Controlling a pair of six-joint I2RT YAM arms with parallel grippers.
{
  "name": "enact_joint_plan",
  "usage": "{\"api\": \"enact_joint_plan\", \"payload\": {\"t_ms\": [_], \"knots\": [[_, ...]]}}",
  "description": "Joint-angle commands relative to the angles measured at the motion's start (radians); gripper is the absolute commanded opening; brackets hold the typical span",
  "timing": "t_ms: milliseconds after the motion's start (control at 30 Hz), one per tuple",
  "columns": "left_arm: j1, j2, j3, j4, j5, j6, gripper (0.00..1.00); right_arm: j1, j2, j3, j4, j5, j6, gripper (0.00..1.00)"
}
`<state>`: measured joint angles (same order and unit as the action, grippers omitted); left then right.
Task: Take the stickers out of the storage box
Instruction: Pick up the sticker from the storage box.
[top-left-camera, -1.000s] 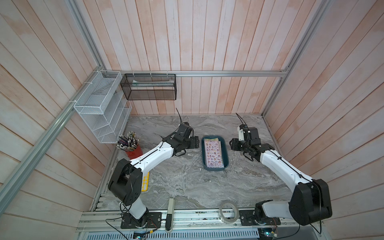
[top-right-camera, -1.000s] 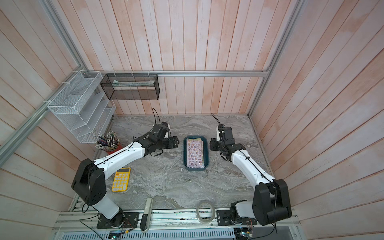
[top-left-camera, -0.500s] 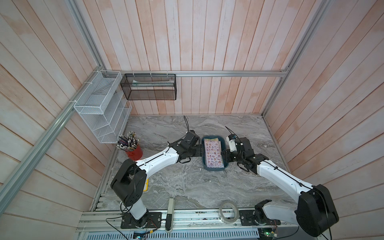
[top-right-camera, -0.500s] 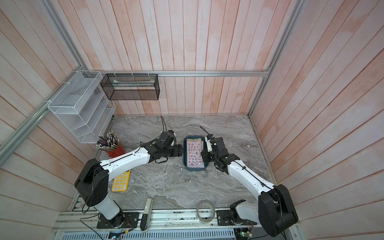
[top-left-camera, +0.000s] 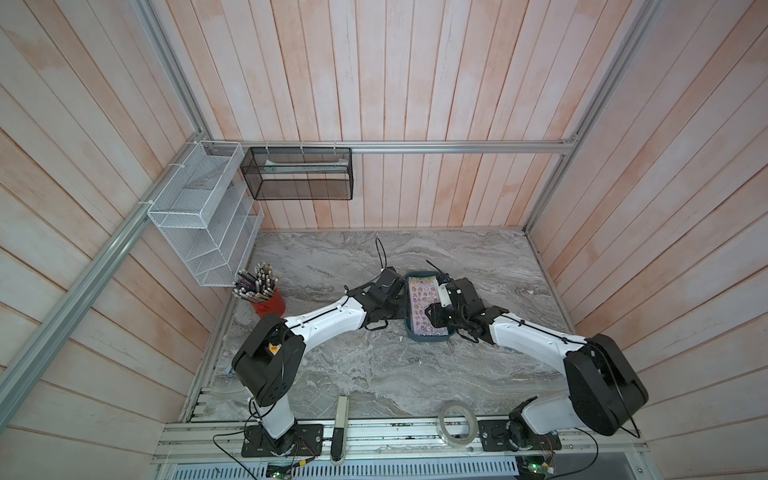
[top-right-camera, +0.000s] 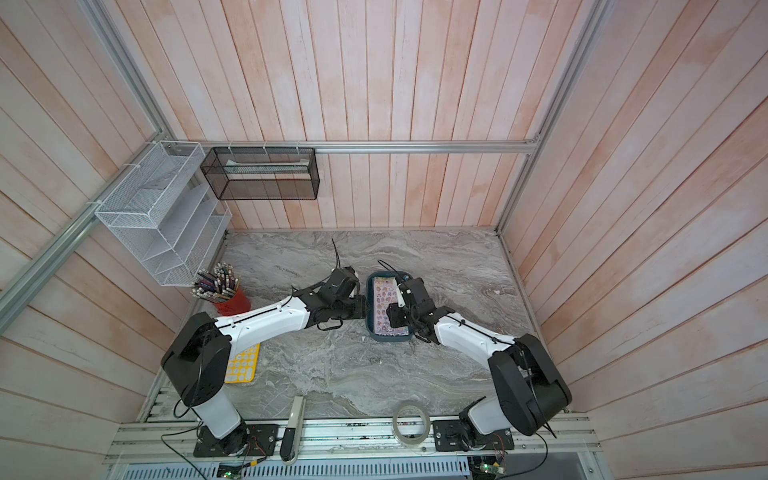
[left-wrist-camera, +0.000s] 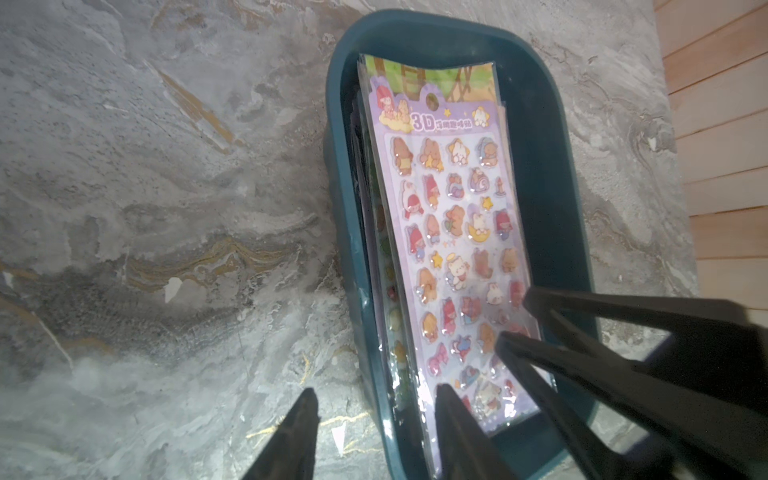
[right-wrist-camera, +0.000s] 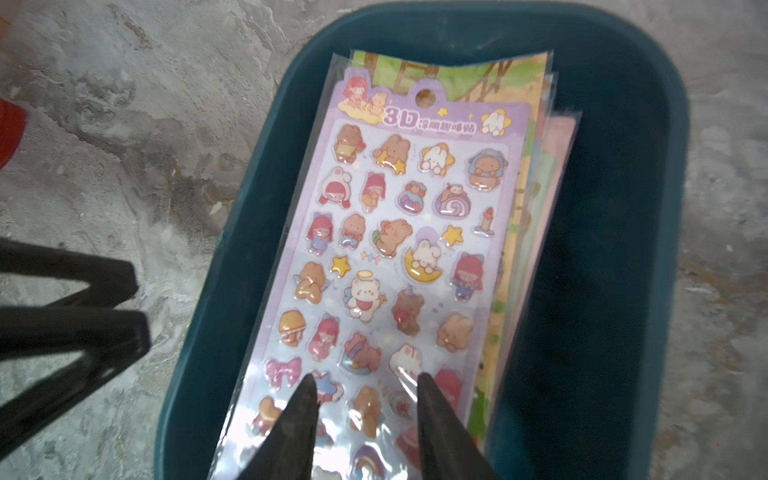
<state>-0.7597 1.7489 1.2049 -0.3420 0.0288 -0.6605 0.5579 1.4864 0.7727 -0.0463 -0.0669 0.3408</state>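
Observation:
The storage box (top-left-camera: 428, 337) is a dark teal tray on the marble table, seen in both top views (top-right-camera: 388, 337). The stickers (right-wrist-camera: 399, 232) lie stacked in it, a purple sheet of cartoon figures on top (left-wrist-camera: 453, 232). My left gripper (left-wrist-camera: 378, 392) is open and straddles the box's long wall, one fingertip (left-wrist-camera: 309, 399) over the table and the other over the stack's edge. My right gripper (right-wrist-camera: 365, 379) is open, with both tips on or just above the purple sheet near its end. In a top view the left gripper (top-left-camera: 402, 311) and the right gripper (top-left-camera: 430, 312) face each other across the box.
A red cup of pencils (top-left-camera: 268, 305) stands at the left. A white wire rack (top-left-camera: 203, 216) and a black mesh basket (top-left-camera: 297, 174) hang on the walls. A tape roll (top-left-camera: 457, 419) and a stapler (top-left-camera: 340, 424) lie at the front edge, a yellow calculator (top-right-camera: 243, 365) by the left arm's base.
Both arms have come in from beside the box to its near half. The left jaws have narrowed around the box wall. The right gripper has moved over the stickers.

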Motion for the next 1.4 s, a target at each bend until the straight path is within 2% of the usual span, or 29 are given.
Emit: {"api": "enact_joint_plan", "payload": {"t_ms": [0, 133, 267, 400, 633, 733, 833, 967, 1200, 1267, 1367], "knots": [[-0.001, 0.037, -0.004, 0.033, 0.023, -0.022, 0.47, 0.004, 0.062, 0.030, 0.060, -0.013, 0.044, 0.40], [-0.001, 0.058, 0.022, 0.031, 0.022, -0.028, 0.48, 0.004, 0.128, 0.000, 0.188, -0.180, 0.071, 0.41], [0.004, 0.071, 0.070, -0.001, -0.001, -0.018, 0.55, 0.004, 0.163, -0.047, 0.308, -0.300, 0.114, 0.41], [0.038, 0.078, 0.117, -0.032, -0.012, -0.017, 0.62, 0.003, 0.159, -0.087, 0.365, -0.349, 0.121, 0.41], [0.092, 0.092, 0.168, -0.069, -0.029, -0.020, 0.63, 0.002, 0.123, -0.126, 0.385, -0.364, 0.118, 0.41], [0.092, 0.123, 0.211, -0.104, -0.025, -0.012, 0.55, 0.002, 0.111, -0.123, 0.384, -0.369, 0.121, 0.41], [0.091, 0.144, 0.223, -0.099, 0.003, -0.010, 0.41, 0.002, 0.107, -0.110, 0.367, -0.360, 0.115, 0.41], [0.090, 0.164, 0.232, -0.092, 0.019, -0.012, 0.31, 0.000, 0.084, -0.104, 0.349, -0.345, 0.110, 0.41], [0.090, 0.165, 0.266, -0.109, 0.001, 0.004, 0.30, -0.004, 0.066, -0.079, 0.310, -0.333, 0.093, 0.41], [0.090, 0.166, 0.269, -0.111, -0.003, 0.005, 0.38, -0.004, 0.071, -0.081, 0.319, -0.337, 0.099, 0.41], [0.090, 0.181, 0.259, -0.108, -0.008, -0.006, 0.39, -0.004, 0.102, -0.066, 0.326, -0.366, 0.111, 0.41]]}}
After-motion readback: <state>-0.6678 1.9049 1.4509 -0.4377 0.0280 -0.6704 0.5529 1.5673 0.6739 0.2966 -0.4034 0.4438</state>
